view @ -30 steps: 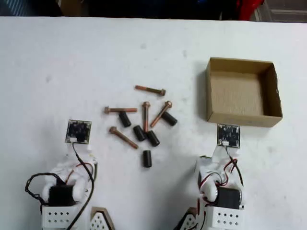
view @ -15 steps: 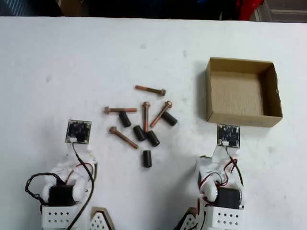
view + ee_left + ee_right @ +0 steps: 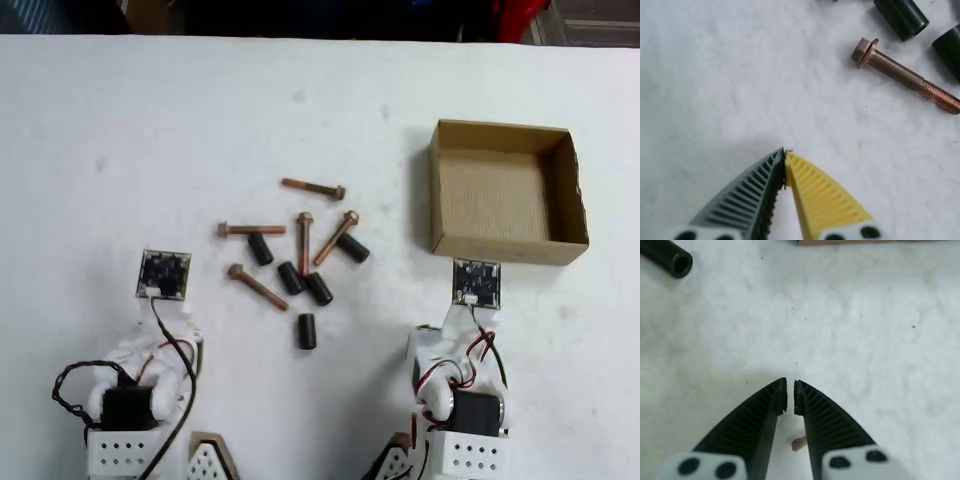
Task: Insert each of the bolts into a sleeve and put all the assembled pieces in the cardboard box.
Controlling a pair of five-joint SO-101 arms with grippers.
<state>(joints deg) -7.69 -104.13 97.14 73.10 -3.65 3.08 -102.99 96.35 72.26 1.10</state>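
I am seeing all the work ahead of me: five bolts and five sleeves are lying loose in a cluster at the middle of the surface, and none is joined. The cardboard box is standing to the right of them, with nothing inside.

Both arms are resting at the near edge. The left hand is clenched, its two tips touching, and it is grasping nothing. The right hand is nearly clenched too, with only a thin slit between the tips. Something small and brownish is showing under it, but I cannot tell what it is.

I am judging the first step to be a pick-up. The nearest bolt is lying just ahead of the left hand, so I am planning to release that hand wide, come down across the bolt's shaft near the head, and leave the threaded end free. The lone sleeve is lying apart from the others, near the right arm. Taking it around the middle should keep its bore open for the bolt and avoid pushing the neighbours.
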